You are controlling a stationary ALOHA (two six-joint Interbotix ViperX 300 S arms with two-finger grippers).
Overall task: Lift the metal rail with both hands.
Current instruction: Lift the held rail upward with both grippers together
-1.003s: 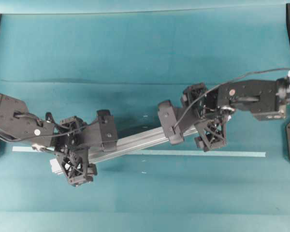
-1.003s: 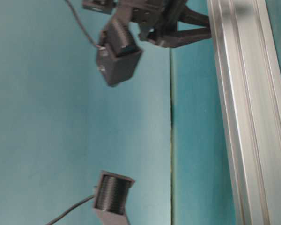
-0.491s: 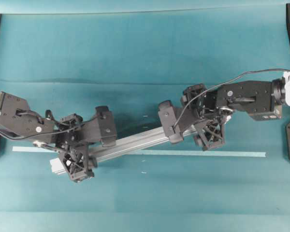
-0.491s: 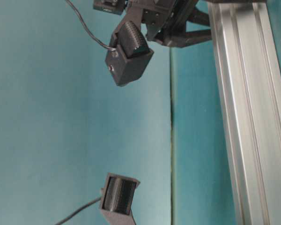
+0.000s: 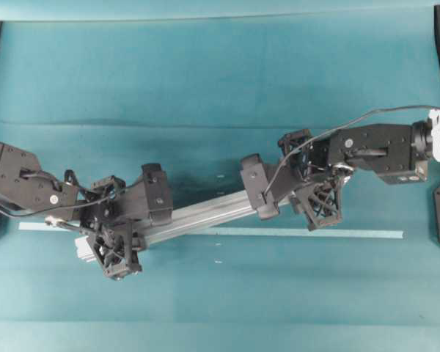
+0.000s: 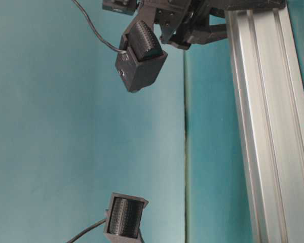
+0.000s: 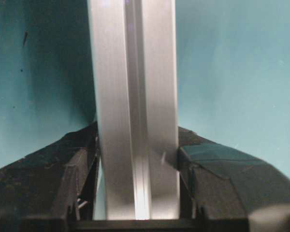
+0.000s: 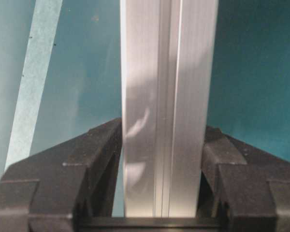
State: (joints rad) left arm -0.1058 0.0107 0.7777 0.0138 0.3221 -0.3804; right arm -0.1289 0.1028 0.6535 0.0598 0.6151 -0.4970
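Observation:
The metal rail (image 5: 205, 214) is a long grooved silver bar. It lies slantwise across the table's middle, its right end farther back, with a shadow under it. My left gripper (image 5: 111, 235) is shut on the rail near its left end. In the left wrist view the rail (image 7: 135, 96) runs between both fingers of that gripper (image 7: 137, 193). My right gripper (image 5: 308, 189) is shut on the rail near its right end. The right wrist view shows the rail (image 8: 166, 72) pinched between the fingers (image 8: 162, 193). The table-level view shows the rail (image 6: 273, 152) up close.
A thin pale tape strip (image 5: 301, 232) lies flat on the teal table (image 5: 220, 81), under and in front of the rail; it also shows in the right wrist view (image 8: 34, 87). Black arm bases stand at the left and right table edges.
Both grippers have closed on the rail. The left gripper and its rail end have shifted slightly to the left and back. In the table-level view a black gripper part now covers the rail at the top edge.

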